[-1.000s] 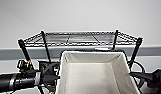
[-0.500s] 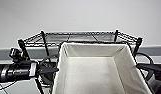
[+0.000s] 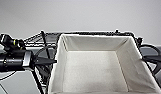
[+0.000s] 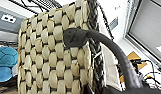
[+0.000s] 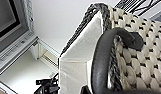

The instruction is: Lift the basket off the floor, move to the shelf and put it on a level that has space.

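As it hangs high: basket [image 3: 96, 67] up at the shelf's [image 3: 46, 37] top level [image 3: 52, 35].
Left tool [image 3: 49, 60]: at the left handle [image 4: 78, 37], grip unclear.
Right tool: holding the right handle.

One basket [image 3: 96, 67], cream-lined, flanked by the arms. One dark loop handle [image 4: 101, 47] close before the left wrist, one more handle [image 5: 106, 55] close before the right wrist: two in all. One black wire shelf [image 3: 46, 37] beyond the basket. One blue ball-like toy [image 4: 4, 62] past the left handle.
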{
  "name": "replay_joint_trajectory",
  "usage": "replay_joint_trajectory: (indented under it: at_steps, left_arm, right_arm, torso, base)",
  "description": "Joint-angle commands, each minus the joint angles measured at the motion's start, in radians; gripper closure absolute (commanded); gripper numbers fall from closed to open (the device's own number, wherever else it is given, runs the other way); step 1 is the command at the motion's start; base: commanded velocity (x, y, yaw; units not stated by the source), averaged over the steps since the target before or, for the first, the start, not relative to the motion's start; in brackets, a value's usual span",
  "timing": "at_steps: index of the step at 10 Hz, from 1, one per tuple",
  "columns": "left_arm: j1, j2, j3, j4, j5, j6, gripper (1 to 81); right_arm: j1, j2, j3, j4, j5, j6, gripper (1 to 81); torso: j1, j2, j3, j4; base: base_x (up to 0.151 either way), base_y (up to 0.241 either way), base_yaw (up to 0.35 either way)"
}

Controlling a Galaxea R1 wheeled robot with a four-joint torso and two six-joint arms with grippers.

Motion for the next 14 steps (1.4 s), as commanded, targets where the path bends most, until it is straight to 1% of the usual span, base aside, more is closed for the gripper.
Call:
replay_joint_trajectory:
  at_steps: [1, 3, 4, 6, 7, 8, 10, 14]
  left_arm:
    - [-0.214, 0.057, -0.103, 0.007, -0.03, -0.068, 81.1]
    - [-0.262, 0.085, -0.147, -0.001, -0.012, -0.094, 81.1]
    - [-0.288, 0.096, -0.17, -0.014, -0.004, -0.095, 81.1]
    - [-0.344, 0.114, -0.209, -0.045, 0.031, -0.095, 81.1]
    - [-0.378, 0.13, -0.238, -0.067, 0.045, -0.095, 81.1]
    - [-0.394, 0.14, -0.258, -0.08, 0.057, -0.095, 81.1]
    - [-0.418, 0.174, -0.304, -0.096, 0.059, -0.095, 81.1]
    - [-0.464, 0.232, -0.385, -0.116, 0.059, -0.095, 81.1]
  right_arm:
    - [0.206, 0.006, -0.085, 0.025, -0.068, 0.113, 81.1]
    - [0.278, 0.038, -0.135, 0.025, -0.1, 0.161, 81.1]
    - [0.304, 0.055, -0.157, 0.025, -0.117, 0.178, 81.1]
    - [0.338, 0.08, -0.192, 0.03, -0.121, 0.193, 81.1]
    - [0.359, 0.098, -0.207, 0.025, -0.121, 0.213, 81.1]
    - [0.371, 0.117, -0.224, 0.027, -0.121, 0.221, 81.1]
    - [0.397, 0.173, -0.276, 0.028, -0.135, 0.244, 81.1]
    - [0.488, 0.272, -0.379, 0.028, -0.151, 0.279, 81.1]
  torso:
    - [0.0, 0.0, 0.0, 0.0]
    - [0.0, 0.0, 0.0, 0.0]
    - [0.0, 0.0, 0.0, 0.0]
    - [0.0, 0.0, 0.0, 0.0]
    - [0.0, 0.0, 0.0, 0.0]
    - [0.0, 0.0, 0.0, 0.0]
    - [0.0, 0.0, 0.0, 0.0]
    - [0.0, 0.0, 0.0, 0.0]
  base:
    - [0.0, 0.0, 0.0]
    - [0.0, 0.0, 0.0]
    - [0.0, 0.0, 0.0]
    - [0.0, 0.0, 0.0]
    - [0.0, 0.0, 0.0]
    - [0.0, 0.0, 0.0]
    - [0.0, 0.0, 0.0]
    - [0.0, 0.0, 0.0]
